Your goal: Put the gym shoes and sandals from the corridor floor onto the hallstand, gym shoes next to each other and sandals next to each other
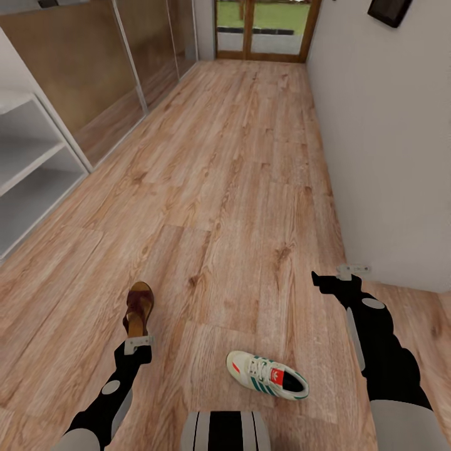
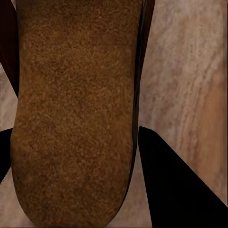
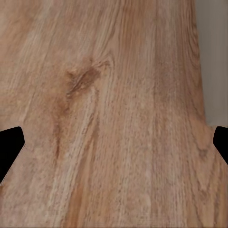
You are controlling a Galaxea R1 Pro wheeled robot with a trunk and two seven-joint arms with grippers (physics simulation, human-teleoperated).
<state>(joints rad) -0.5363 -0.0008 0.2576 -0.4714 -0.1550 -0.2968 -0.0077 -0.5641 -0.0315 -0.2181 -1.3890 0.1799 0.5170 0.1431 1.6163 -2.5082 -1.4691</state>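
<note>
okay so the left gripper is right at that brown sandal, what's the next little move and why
Probably lift the sandal with the left gripper: in the left wrist view its footbed sits between the fingers, and the sandal is on the floor, not the hallstand.

No readable text anywhere.
The gym shoe (image 1: 268,374), lying on the floor between the two sets of jaws, carries a red-orange tongue label with a pale mark too small to read; its three green side stripes bear no lettering.

Bare floor (image 3: 114,114) under the spread right gripper (image 3: 114,147); wall (image 1: 388,144) close beside. Sandal (image 2: 76,109) between left fingers (image 2: 175,185).
</note>
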